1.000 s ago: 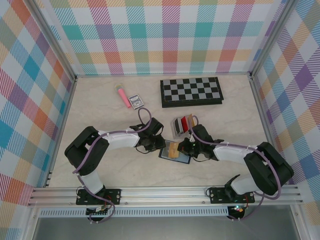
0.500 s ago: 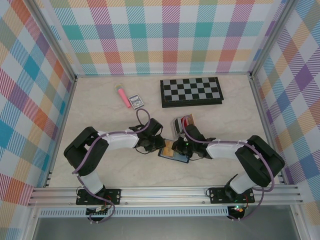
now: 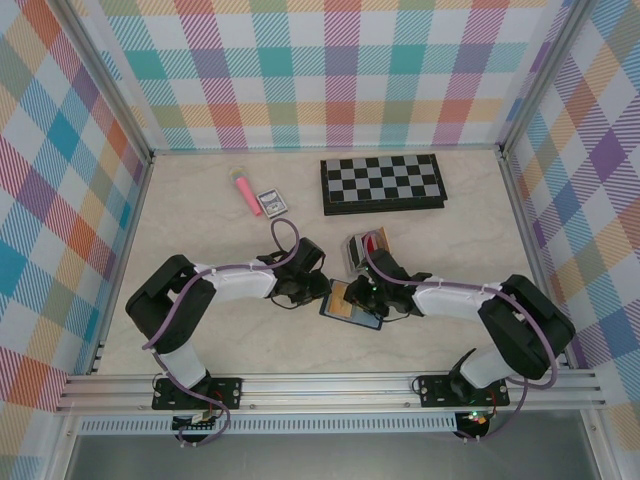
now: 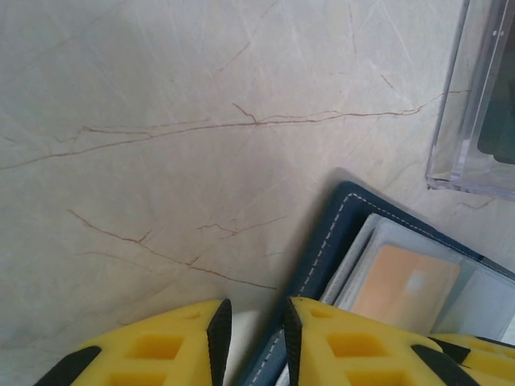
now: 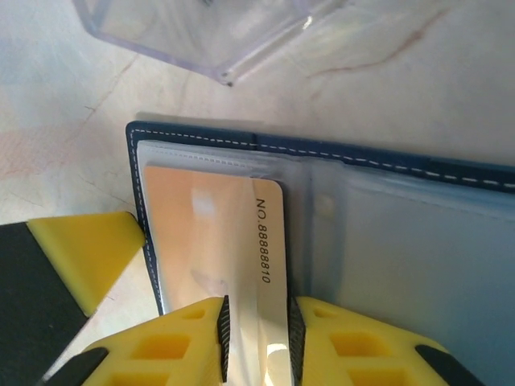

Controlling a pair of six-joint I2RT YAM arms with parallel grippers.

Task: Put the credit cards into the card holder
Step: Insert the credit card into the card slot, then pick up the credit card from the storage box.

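Observation:
The navy card holder (image 3: 356, 318) lies open on the table between both arms. A yellow-orange credit card (image 5: 209, 233) lies flat in its left inner pocket, also seen as the orange card (image 4: 402, 281). My right gripper (image 5: 256, 338) hovers over that card's near end with its jaws a little apart, open, gripping nothing. My left gripper (image 4: 251, 338) straddles the holder's stitched navy edge (image 4: 338, 233), its jaws narrowly open with bare table between them. One of its yellow fingers (image 5: 88, 257) touches the holder's left edge. Red credit cards (image 3: 374, 243) stand in the clear stand (image 3: 358, 252).
The clear card stand (image 4: 475, 104) sits just behind the holder. A chessboard (image 3: 382, 182) lies at the back, with a pink tube (image 3: 246, 195) and a small printed box (image 3: 271, 202) to its left. Checkered walls enclose the marble table (image 3: 200, 230).
My right gripper slid left over the holder and its jaws parted, leaving the orange card in the pocket. The left arm stayed put.

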